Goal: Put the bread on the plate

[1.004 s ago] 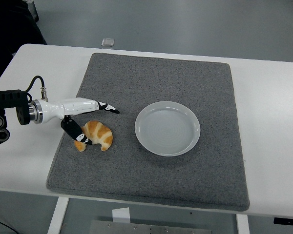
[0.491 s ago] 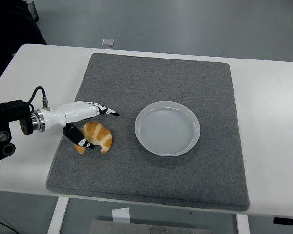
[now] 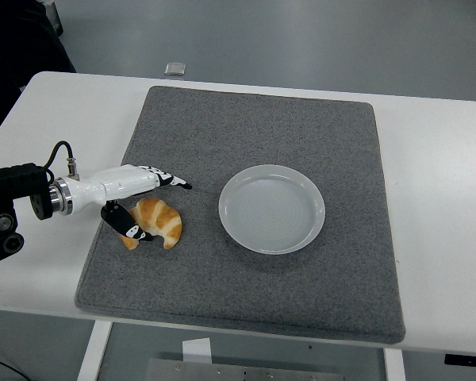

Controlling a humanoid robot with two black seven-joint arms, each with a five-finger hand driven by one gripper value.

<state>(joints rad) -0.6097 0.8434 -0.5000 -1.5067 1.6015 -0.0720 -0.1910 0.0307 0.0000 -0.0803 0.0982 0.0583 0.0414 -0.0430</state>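
Observation:
A golden croissant [image 3: 162,221] lies on the grey mat [image 3: 254,127], left of a white round plate [image 3: 271,208] that holds nothing. My left hand [image 3: 163,210] reaches in from the left edge and sits over the croissant. Its long fingers [image 3: 171,180] stretch out along the croissant's far side. Its thumb [image 3: 127,226] rests against the croissant's near left end. The hand is spread and not closed around the bread. The croissant rests on the mat. My right arm is out of view.
The grey mat covers most of the white table [image 3: 436,198]. A small grey object [image 3: 174,68] lies on the floor beyond the table's far edge. A dark shape fills the top left corner.
My left hand has sunk a little. The croissant and plate have not moved.

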